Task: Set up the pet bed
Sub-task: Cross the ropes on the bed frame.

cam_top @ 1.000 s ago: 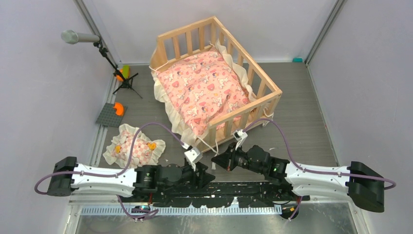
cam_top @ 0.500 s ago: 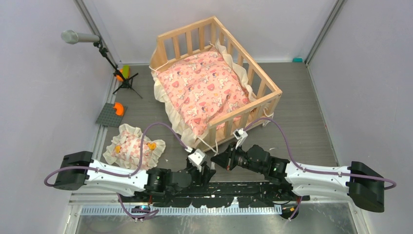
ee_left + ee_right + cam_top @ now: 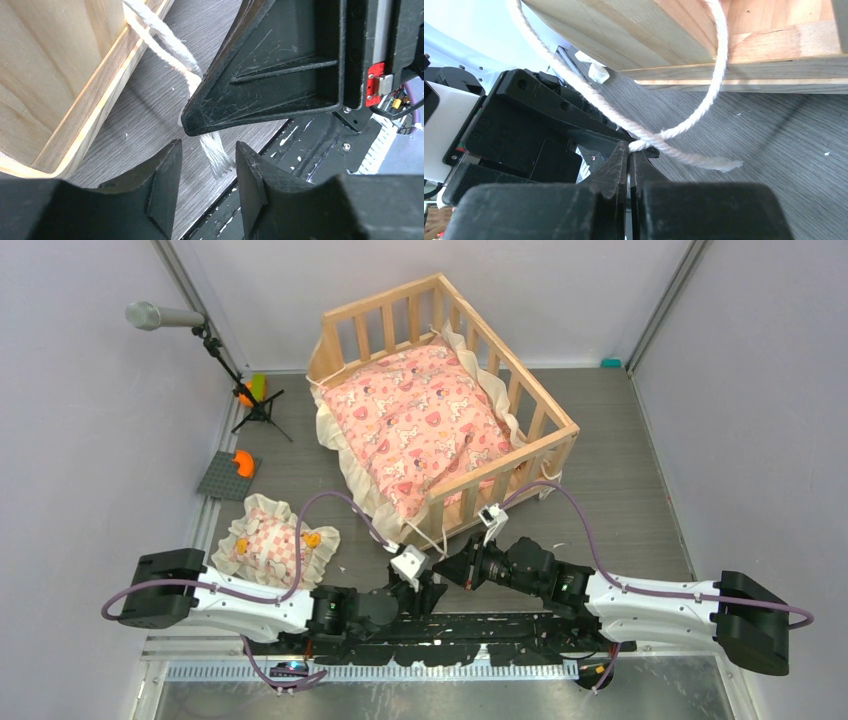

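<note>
Top external: left claw (image 3: 428, 586) moved beside right claw (image 3: 443, 570) pinching rope (image 3: 722, 50).

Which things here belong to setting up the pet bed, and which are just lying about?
Job:
- bed
- cushion
- pillow
- cord, pinched in the right end effector
- left end effector, open around the cord's loose end

Lying about:
- microphone stand
- grey plate
</note>
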### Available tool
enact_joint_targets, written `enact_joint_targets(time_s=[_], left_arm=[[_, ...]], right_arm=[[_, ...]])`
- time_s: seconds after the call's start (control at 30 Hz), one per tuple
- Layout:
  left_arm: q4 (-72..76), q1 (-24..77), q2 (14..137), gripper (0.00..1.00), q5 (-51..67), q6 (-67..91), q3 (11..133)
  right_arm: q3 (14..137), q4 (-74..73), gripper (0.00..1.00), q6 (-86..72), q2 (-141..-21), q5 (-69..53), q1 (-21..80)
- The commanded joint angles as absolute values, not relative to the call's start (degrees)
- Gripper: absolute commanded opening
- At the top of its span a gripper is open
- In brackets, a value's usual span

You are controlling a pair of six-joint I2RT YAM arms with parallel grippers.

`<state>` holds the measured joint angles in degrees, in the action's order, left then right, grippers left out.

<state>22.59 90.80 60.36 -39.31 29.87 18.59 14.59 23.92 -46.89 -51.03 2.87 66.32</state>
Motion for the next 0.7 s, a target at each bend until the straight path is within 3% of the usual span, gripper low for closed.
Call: enact_joint_targets(time_s=[0.0, 0.23, 0.3, 0.4, 0.67], left_arm=[[27.16, 91.16, 61.03, 0.42, -42.71, 31.41, 19.48], [29.45, 91.19, 61.30, 0.11, -44.51, 31.15, 18.92], [29.62, 91.15, 61.30, 0.02, -45.00, 31.10, 18.90], [29.04, 91.14, 61.13, 0.00, -45.93, 31.33, 18.87], [24.55, 91.14, 57.61, 0.00, -48.10, 32.36, 18.98]], right_arm=[[16.72, 25.47, 0.00, -47.71, -50.68, 2.73, 66.64], [16.50, 25.22, 0.00, -47.85, -50.45, 2.35, 66.69], [16.43, 24.88, 0.06, -47.48, -50.30, 2.22, 66.67], [16.77, 22.60, 0.20, -46.71, -49.05, 2.09, 66.70], [17.89, 8.34, 0.33, -44.54, -38.87, 1.84, 66.65]])
